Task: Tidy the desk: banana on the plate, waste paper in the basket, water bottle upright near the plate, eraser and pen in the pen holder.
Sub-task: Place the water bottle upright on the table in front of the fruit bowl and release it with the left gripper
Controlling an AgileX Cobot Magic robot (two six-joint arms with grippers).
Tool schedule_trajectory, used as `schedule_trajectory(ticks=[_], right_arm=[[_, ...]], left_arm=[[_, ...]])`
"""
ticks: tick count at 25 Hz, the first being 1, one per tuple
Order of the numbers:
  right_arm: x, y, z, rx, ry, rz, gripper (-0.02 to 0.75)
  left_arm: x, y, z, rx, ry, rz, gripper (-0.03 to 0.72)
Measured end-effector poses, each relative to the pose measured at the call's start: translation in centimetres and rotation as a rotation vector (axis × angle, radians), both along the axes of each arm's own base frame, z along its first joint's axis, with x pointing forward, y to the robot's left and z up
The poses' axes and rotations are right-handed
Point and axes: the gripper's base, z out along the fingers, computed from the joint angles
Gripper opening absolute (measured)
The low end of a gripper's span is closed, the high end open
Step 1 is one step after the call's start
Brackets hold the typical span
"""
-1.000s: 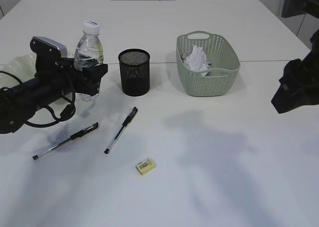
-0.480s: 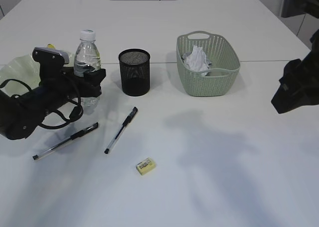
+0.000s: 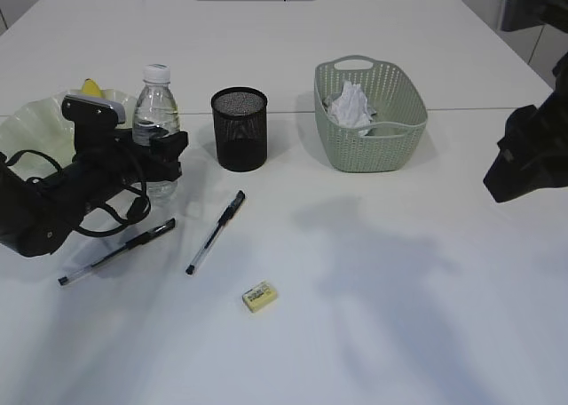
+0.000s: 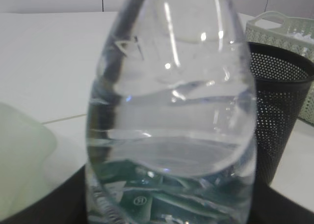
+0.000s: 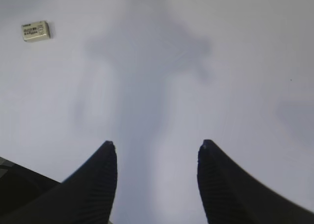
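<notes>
My left gripper [image 3: 160,152] is shut on the lower part of the water bottle [image 3: 156,103], which stands upright beside the pale green plate [image 3: 27,125]. The bottle fills the left wrist view [image 4: 171,111]. The banana [image 3: 93,88] shows as a yellow tip on the plate behind the arm. The waste paper [image 3: 349,106] lies in the basket [image 3: 390,143]. The pen holder [image 3: 239,130] stands right of the bottle. Two pens [image 3: 117,251] [image 3: 216,231] and the eraser [image 3: 259,296] lie on the desk [image 3: 373,272]. My right gripper [image 5: 157,150] is open and empty above bare desk; the eraser [image 5: 36,31] shows far off.
My right arm [image 3: 528,156] hangs at the right edge of the exterior view. In the left wrist view the pen holder [image 4: 279,111] and the basket [image 4: 289,32] stand right of the bottle, and the plate's rim [image 4: 19,160] is at the left.
My left gripper has come down and a little left with the bottle. The plate and the banana tip show more behind the arm. The right arm has not moved.
</notes>
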Motion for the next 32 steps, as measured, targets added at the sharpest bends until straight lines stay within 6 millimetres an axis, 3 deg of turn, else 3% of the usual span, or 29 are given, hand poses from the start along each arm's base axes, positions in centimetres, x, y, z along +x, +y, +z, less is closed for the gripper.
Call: schedule_trajectory(ticks=[32], right_arm=[[0.00,0.00,0.00,0.000,0.000,0.000,0.393]], left_arm=[[0.09,0.31,-0.05,-0.003,-0.005,0.037,0.395]])
